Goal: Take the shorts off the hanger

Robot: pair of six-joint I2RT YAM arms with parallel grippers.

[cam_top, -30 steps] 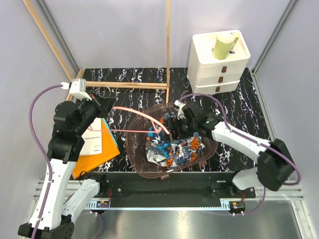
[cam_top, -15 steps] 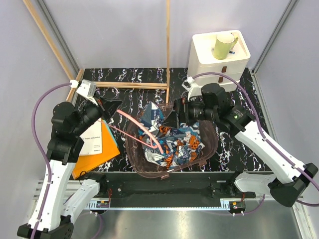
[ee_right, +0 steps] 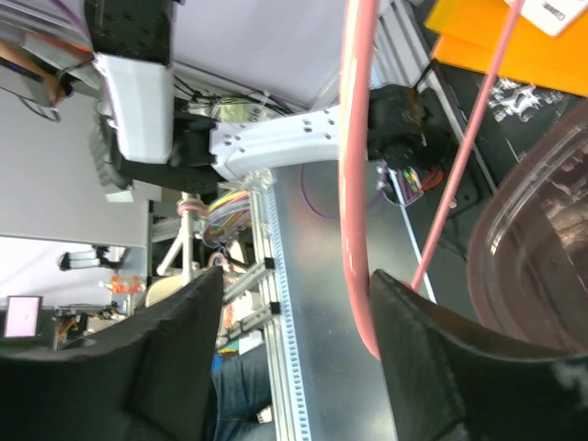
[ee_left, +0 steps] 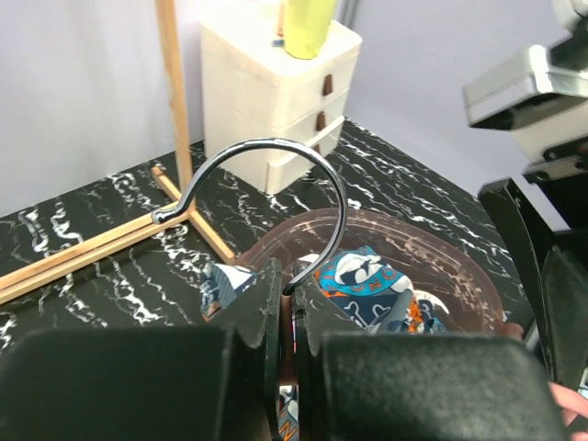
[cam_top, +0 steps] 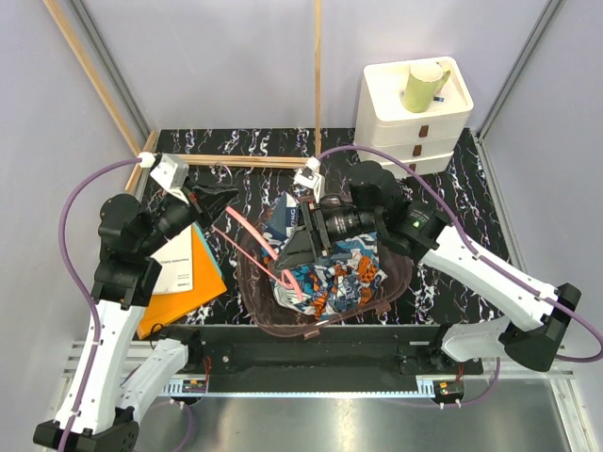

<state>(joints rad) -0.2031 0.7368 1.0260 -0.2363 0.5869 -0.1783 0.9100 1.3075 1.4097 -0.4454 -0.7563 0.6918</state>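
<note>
Two grips to watch at centre frame, left gripper (ee_left: 289,294) pinching the hook (ee_left: 266,141) of the hanger (ee_right: 354,138), right gripper (ee_right: 292,285) spread loose around it, shorts (cam_top: 330,273) heaped in the bowl (cam_top: 247,282) beneath: hanger and both grippers are well clear of the cloth.

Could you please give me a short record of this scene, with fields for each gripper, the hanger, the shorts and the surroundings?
hanger: held up, slanting down toward the brown translucent tub
shorts: bunched in the tub; no longer hooked on the hanger
left gripper: shut on the hanger's neck, just below the metal hook
right gripper: open, the hanger's pink arm between its fingers
surroundings: white drawer unit with a green cup on top
</note>
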